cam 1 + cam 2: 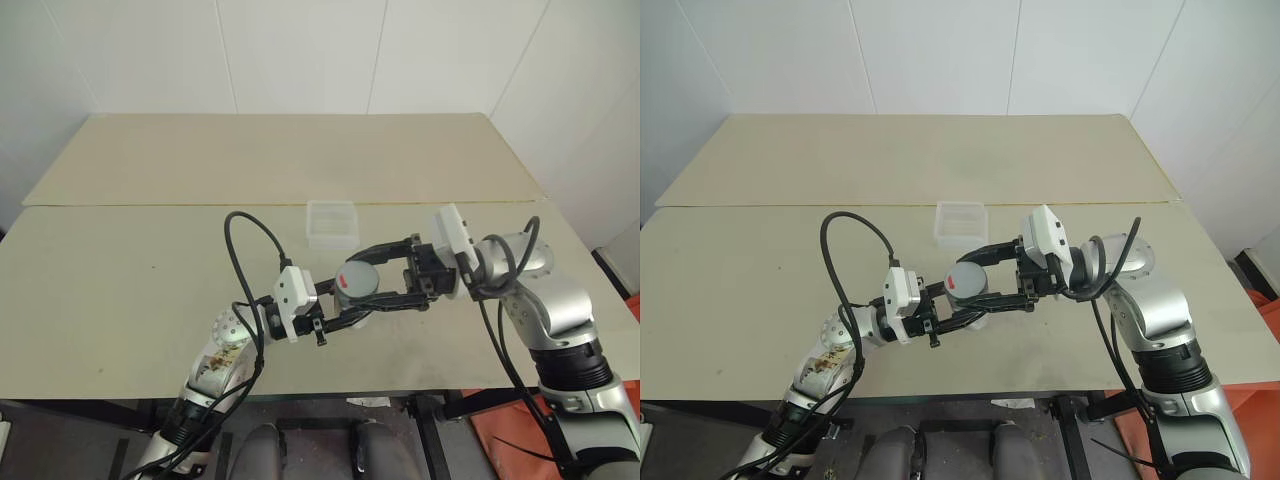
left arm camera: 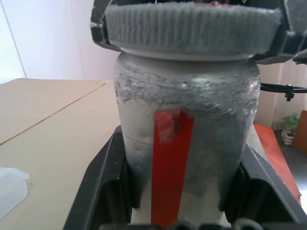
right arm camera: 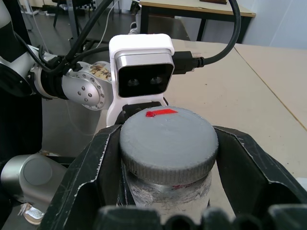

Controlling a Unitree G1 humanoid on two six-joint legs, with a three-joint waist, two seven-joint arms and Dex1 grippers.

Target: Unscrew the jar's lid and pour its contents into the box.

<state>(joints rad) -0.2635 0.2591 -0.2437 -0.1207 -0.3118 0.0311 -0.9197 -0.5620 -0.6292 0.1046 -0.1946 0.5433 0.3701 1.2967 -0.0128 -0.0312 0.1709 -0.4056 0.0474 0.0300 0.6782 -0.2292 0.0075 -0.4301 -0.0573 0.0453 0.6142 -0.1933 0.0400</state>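
While the clear shallow plastic box (image 1: 332,223) sits just behind on the beige table (image 1: 120,290), the left gripper (image 1: 345,315) pinches the frosted red-striped jar (image 2: 184,143) and the right gripper (image 1: 372,275) clamps its grey ribbed lid (image 3: 168,141).

Both arms reach inward above the table and meet in front of the robot. The left gripper (image 1: 345,312) points to the right, its two black fingers clamped on the body of the jar (image 2: 184,124). The right gripper (image 1: 375,275) points to the left, its fingers closed around the jar's lid (image 3: 168,139).

box (image 1: 332,224) behind lidded jar (image 1: 352,300)
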